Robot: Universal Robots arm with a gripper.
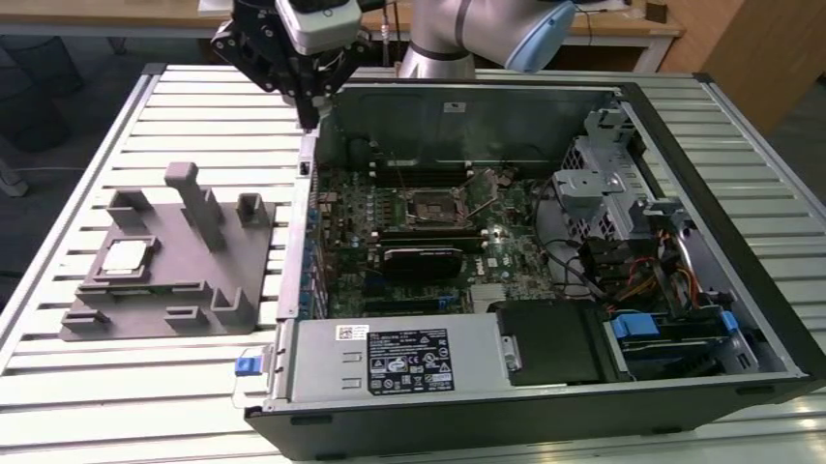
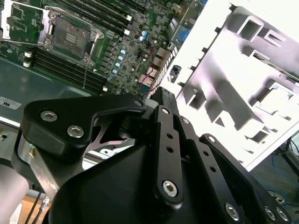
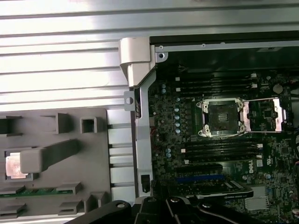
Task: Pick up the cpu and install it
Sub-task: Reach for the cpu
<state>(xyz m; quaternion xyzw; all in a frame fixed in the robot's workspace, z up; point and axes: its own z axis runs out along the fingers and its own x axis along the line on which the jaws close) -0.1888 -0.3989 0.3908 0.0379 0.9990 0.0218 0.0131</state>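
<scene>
The cpu (image 1: 126, 256) is a small silvery square lying in a recess of the grey fixture (image 1: 168, 280), on the exterior view's left. In the first wrist view the cpu (image 3: 15, 166) is partly hidden behind one of the fixture's upright blocks. My gripper (image 1: 309, 118) hangs above the far corner of the case wall, between the fixture and the motherboard. Its fingers meet in a point with nothing between them. The socket (image 1: 430, 205) on the motherboard stands with its metal frame swung open, also seen as the socket (image 3: 219, 116) and the socket (image 2: 70, 37) in both wrist views.
The open computer case (image 1: 671, 145) lies on a slatted metal table (image 1: 77, 387). Inside are memory slots (image 3: 219, 86), a drive cage (image 1: 606, 184), cables (image 1: 633, 271) and a power supply (image 1: 400, 358). The case's wall (image 3: 140, 126) separates fixture from motherboard.
</scene>
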